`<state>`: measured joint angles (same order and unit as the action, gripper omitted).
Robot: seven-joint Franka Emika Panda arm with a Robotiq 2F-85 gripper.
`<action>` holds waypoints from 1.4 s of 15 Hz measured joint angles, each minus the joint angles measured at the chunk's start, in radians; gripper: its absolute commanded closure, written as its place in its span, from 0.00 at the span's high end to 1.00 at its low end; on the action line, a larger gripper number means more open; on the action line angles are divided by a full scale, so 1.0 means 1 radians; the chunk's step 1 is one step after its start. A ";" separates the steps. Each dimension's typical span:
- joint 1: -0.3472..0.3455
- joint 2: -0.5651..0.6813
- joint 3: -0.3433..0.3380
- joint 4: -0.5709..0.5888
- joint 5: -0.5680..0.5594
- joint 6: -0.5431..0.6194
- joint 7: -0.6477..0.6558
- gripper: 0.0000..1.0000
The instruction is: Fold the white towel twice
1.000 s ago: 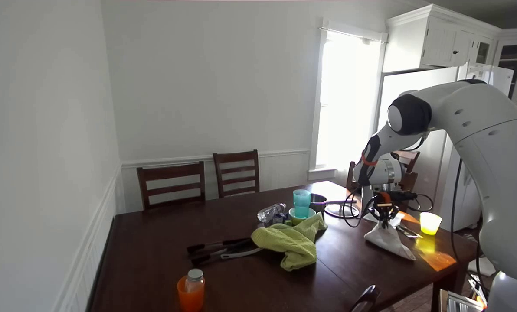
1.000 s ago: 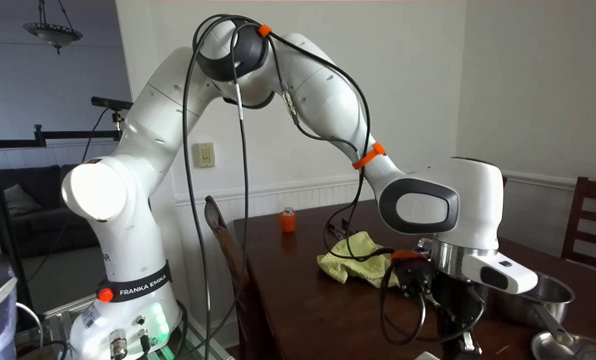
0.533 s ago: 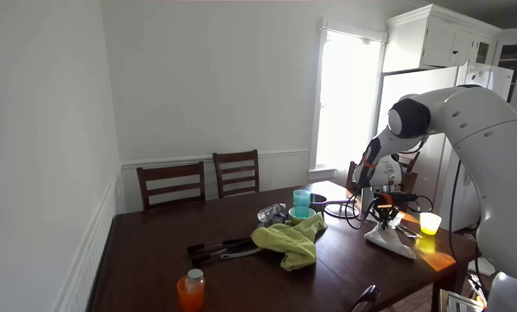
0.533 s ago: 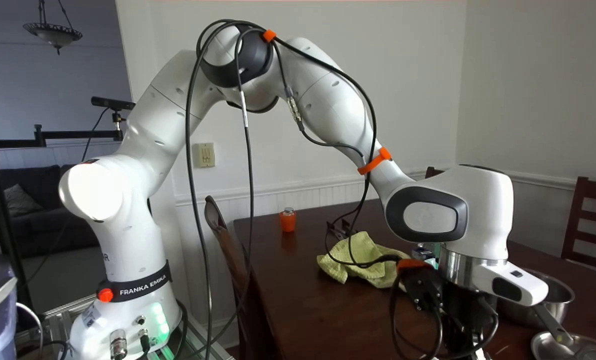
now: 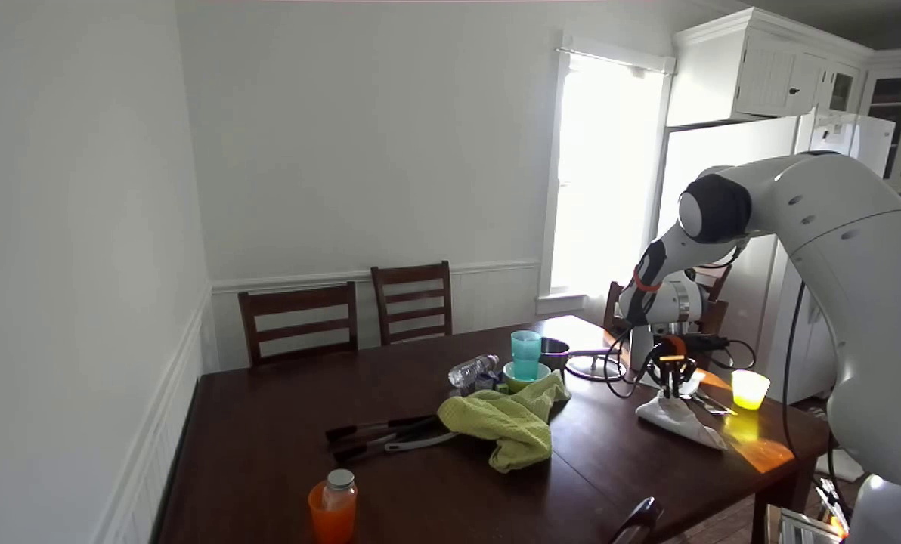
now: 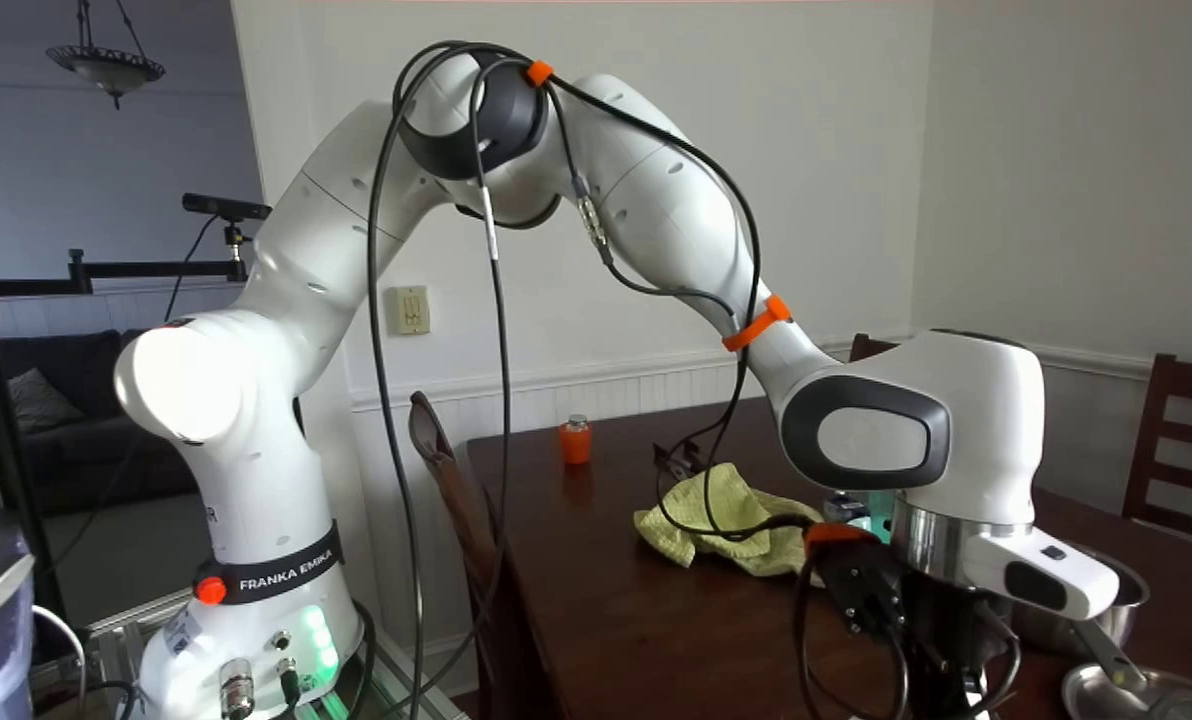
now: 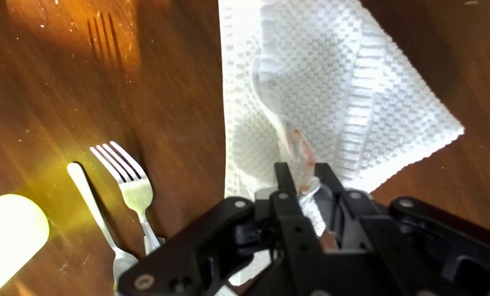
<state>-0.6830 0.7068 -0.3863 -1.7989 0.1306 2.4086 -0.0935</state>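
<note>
One robot gripper (image 7: 303,168), its fingertips a little apart, just over a white towel (image 7: 310,74)

Wrist view: the towel lies rumpled across the upper middle, on dark wood, with one corner pointing right. A raised crease in it runs down to the gap between two black fingers (image 7: 285,181). White cloth shows in that gap; whether it touches either finger, I cannot tell. To the left lie a fork (image 7: 137,193) and, just beside it, a second piece of cutlery (image 7: 91,203). A bright yellow cup (image 7: 10,242) is cut off by the frame's left side.

In an exterior view, the dark table (image 5: 269,423) has the towel toward its right-hand corner, set in from the edges. The gripper points down at the raised part of the cloth. The yellow cup stands by the right edge. Mid-table, a green cloth (image 5: 507,427) lies in a heap, near a teal cup (image 5: 526,351) and a clear bottle (image 5: 472,370) on its side. An orange cup (image 5: 333,521) stands nearer the left edge. Chairs (image 5: 299,323) line the far edge.

In an exterior view, the white arm (image 6: 656,215) arches over from lower left, its gripper cut off at the bottom. A steel pot (image 6: 1124,612) sits partly behind it. The orange cup is close to the table's far edge, toward the left corner.
</note>
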 measured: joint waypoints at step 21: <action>0.012 -0.017 0.002 0.021 -0.013 -0.005 0.046 1.00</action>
<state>-0.6707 0.6897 -0.3848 -1.7779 0.1174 2.4035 -0.0477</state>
